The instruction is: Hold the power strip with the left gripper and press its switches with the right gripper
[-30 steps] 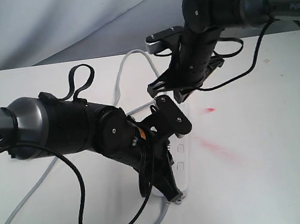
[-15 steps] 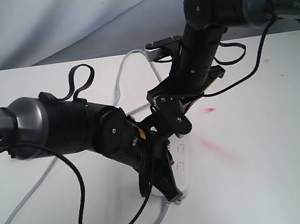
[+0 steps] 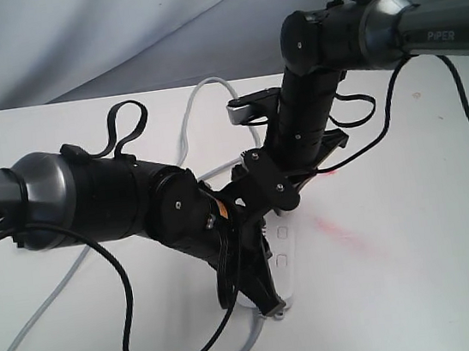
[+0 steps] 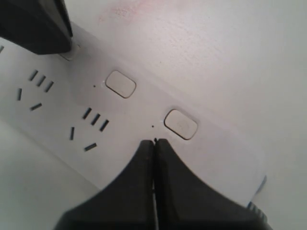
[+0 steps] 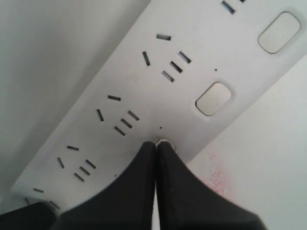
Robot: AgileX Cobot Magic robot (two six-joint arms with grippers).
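The white power strip (image 3: 289, 272) lies flat on the table, mostly hidden under both arms. My left gripper (image 4: 154, 142) is shut, its tips pressed down on the strip's face (image 4: 120, 124) just beside one switch (image 4: 180, 124); another switch (image 4: 120, 84) lies free. My right gripper (image 5: 157, 143) is shut too, its tips standing on a switch (image 5: 164, 141) that peeks out past them. Two more switches (image 5: 214, 98) show further along. In the exterior view the PiPER arm (image 3: 305, 123) reaches down behind the left wrist (image 3: 265, 180).
The strip's grey cord (image 3: 30, 332) loops across the front left of the table, and a white cable (image 3: 198, 98) runs toward the back. Red smears (image 3: 342, 235) mark the tabletop right of the strip. A black cable (image 3: 124, 121) loops near the left arm.
The right arm has come down and leftward onto the strip, its gripper now behind the left wrist. The left arm and the strip have stayed put.
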